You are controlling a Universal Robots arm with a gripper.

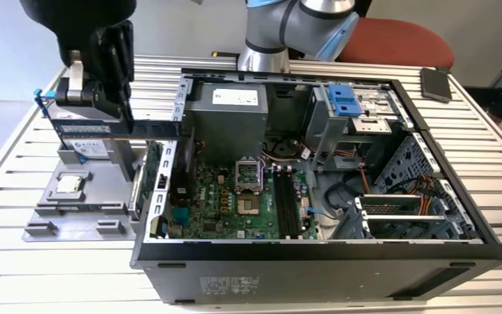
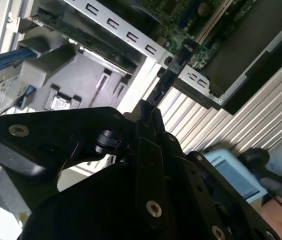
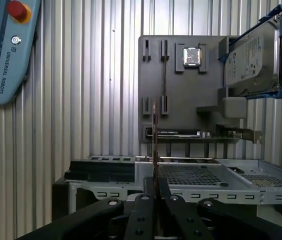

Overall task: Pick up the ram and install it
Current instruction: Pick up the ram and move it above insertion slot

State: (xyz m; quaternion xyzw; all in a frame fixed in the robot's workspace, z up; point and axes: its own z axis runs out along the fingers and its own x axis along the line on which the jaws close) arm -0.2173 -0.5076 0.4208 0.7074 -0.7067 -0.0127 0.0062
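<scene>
Upper left of the exterior view: my gripper [image 1: 118, 116] clenched on the ram [image 1: 155, 129], beside the open case [image 1: 321, 261]; I'd square it with the memory slots [image 1: 286, 203].

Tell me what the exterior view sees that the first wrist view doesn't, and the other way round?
Exterior view: the green board inside the computer case and a red chair. First wrist view: a blue controller with a red button. Both: the gripper shut on the ram, the gray tray and its silver chip.
</scene>
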